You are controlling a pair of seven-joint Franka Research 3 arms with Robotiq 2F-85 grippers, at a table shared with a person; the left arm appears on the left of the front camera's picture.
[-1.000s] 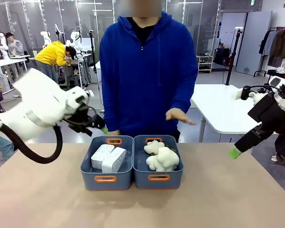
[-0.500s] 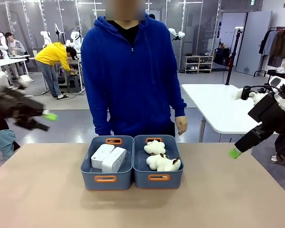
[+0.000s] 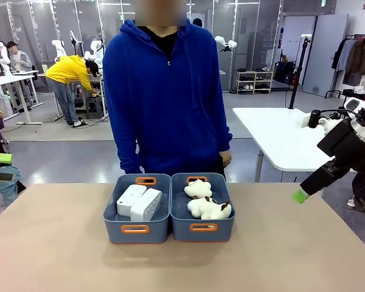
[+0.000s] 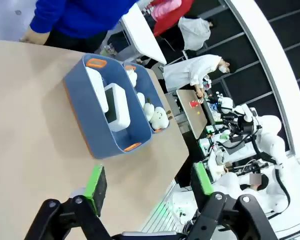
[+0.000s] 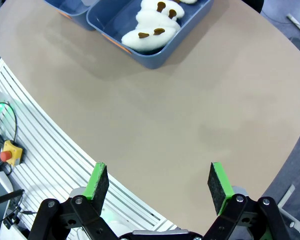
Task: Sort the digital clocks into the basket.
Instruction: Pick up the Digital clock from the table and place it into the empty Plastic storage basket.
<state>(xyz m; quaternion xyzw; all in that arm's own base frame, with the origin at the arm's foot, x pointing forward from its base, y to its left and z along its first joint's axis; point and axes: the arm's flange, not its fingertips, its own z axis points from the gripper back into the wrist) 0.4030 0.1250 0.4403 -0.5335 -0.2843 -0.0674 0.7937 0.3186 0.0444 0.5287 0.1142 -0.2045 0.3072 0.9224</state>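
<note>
Two white digital clocks lie side by side in the left blue-grey basket, in front of the person. In the left wrist view the clocks rest inside the basket, well ahead of my left gripper, which is open and holds nothing. In the front view my left gripper sits at the far left edge, off the table. My right gripper hangs at the table's right edge; my right gripper stands open over bare tabletop.
A twin basket to the right holds cream cloud-shaped soft items, as the right wrist view shows for this twin basket. The person stands behind the baskets, arms down. The brown table lies bare around the baskets.
My left arm has swung from beside the baskets out to the far left edge. The person's raised hand has dropped to the side. The right arm has not moved.
</note>
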